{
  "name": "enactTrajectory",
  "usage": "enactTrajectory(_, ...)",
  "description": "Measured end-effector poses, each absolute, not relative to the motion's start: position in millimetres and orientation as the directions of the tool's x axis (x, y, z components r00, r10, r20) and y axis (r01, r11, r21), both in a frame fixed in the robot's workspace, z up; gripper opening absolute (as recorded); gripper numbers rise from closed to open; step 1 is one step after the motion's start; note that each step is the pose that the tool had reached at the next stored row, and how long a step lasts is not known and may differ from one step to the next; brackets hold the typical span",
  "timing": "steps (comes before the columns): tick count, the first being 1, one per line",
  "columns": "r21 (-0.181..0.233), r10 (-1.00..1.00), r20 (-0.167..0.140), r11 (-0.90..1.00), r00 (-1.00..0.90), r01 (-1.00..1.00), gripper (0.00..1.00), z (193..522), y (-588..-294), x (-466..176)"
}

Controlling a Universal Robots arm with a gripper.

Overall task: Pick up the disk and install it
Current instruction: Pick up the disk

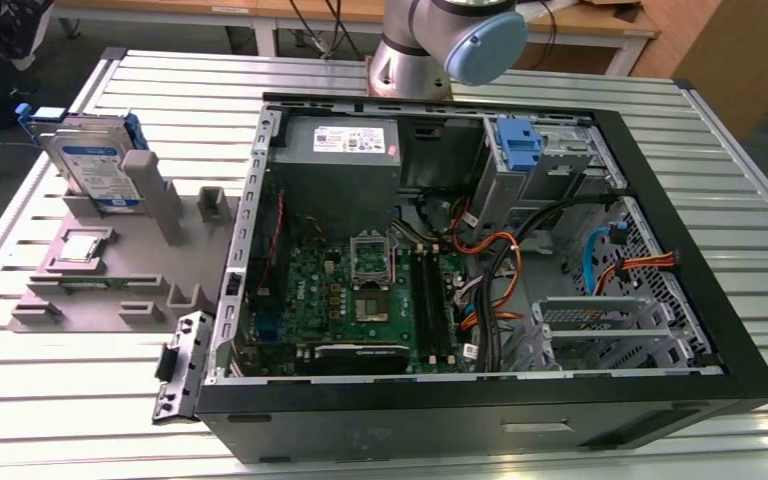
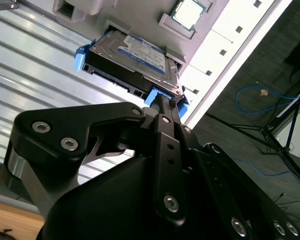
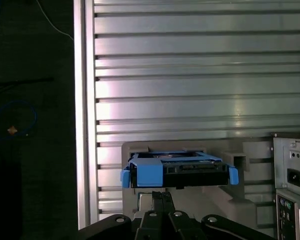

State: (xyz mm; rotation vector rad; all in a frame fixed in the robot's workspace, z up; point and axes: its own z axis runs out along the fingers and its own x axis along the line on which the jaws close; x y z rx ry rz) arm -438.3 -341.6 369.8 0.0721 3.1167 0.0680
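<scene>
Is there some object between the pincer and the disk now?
Nothing visible does. In the second wrist view the black pincer sits right at the blue-railed silver rectangular hard disk, with no object between them.

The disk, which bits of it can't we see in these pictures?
- Exterior view: the disk stands in the grey holder, which hides its bottom end.
- Second wrist view: the gripper covers part of its near edge; contact is unclear.
- First wrist view: it is edge-on, so its label is hidden.
</scene>
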Motion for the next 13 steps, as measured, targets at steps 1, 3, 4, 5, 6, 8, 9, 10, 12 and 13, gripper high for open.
enactTrajectory(1, 0.044, 0.046, -0.022, 0.998, -0.999, 0.045, 0.10, 369.8, -341.6, -438.3)
enactTrajectory(3, 0.044, 0.046, -0.022, 0.998, -0.999, 0.045, 0.10, 369.8, -341.6, -438.3)
enactTrajectory(4, 0.044, 0.046, -0.022, 0.998, -0.999, 0.045, 0.10, 369.8, -341.6, -438.3)
enactTrajectory(5, 0.044, 0.046, -0.022, 0.998, -0.999, 0.045, 0.10, 369.8, -341.6, -438.3)
enactTrajectory(6, 0.044, 0.046, -0.022, 0.998, -0.999, 0.045, 0.10, 369.8, -341.6, -438.3)
enactTrajectory(8, 0.044, 0.046, -0.022, 0.998, -0.999, 0.045, 0.10, 369.8, -341.6, -438.3)
enactTrajectory(9, 0.044, 0.046, -0.022, 0.998, -0.999, 0.045, 0.10, 369.8, -341.6, -438.3)
enactTrajectory(10, 0.044, 0.046, -0.022, 0.998, -0.999, 0.045, 0.10, 369.8, -341.6, -438.3)
enactTrajectory(12, 0.044, 0.042, -0.022, 0.998, -0.999, 0.041, 0.10, 369.8, -341.6, -438.3)
enactTrajectory(13, 0.044, 0.037, -0.022, 0.998, -0.999, 0.036, 0.10, 369.8, -341.6, -438.3)
